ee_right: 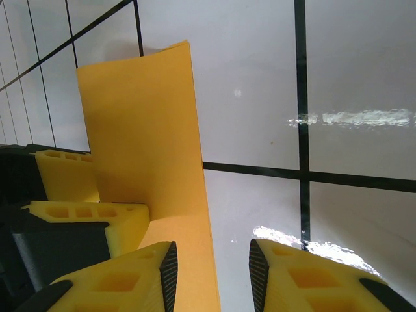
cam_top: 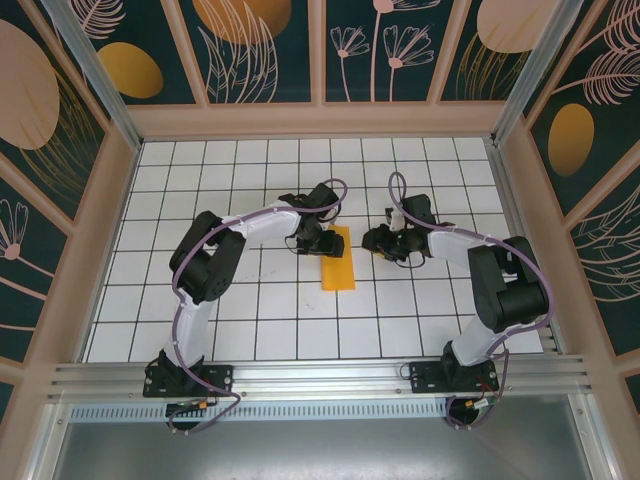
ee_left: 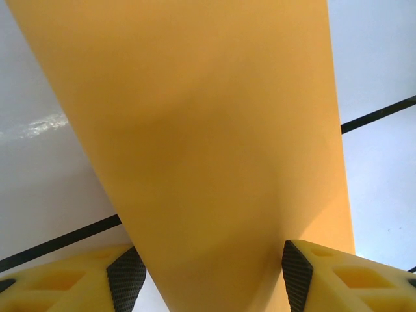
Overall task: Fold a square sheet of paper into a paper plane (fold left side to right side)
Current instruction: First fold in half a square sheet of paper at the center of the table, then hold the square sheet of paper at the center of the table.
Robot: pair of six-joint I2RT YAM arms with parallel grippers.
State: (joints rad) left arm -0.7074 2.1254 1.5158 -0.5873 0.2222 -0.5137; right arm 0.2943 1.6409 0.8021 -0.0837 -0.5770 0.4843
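The square sheet of paper [cam_top: 339, 264] lies on the tiled floor as a narrow orange-yellow rectangle, long side running near to far. My left gripper [cam_top: 318, 243] is at its far left end. In the left wrist view the paper [ee_left: 208, 130] lies flat between the open jaws [ee_left: 211, 276]; the right pad [ee_left: 296, 276] touches it and a gap shows beside the left pad [ee_left: 127, 279]. My right gripper [cam_top: 378, 240] stands just right of the sheet, open. Its left finger [ee_right: 162, 273] hangs just off the paper's right edge [ee_right: 195, 195], and its right finger is over bare tile.
White tiles with black lines [cam_top: 250, 330] cover the floor inside a walled booth with patterned panels [cam_top: 90, 60]. A metal rail [cam_top: 320, 375] with both arm bases runs along the near edge. The left gripper's yellow fingers [ee_right: 84, 218] show beside the paper in the right wrist view.
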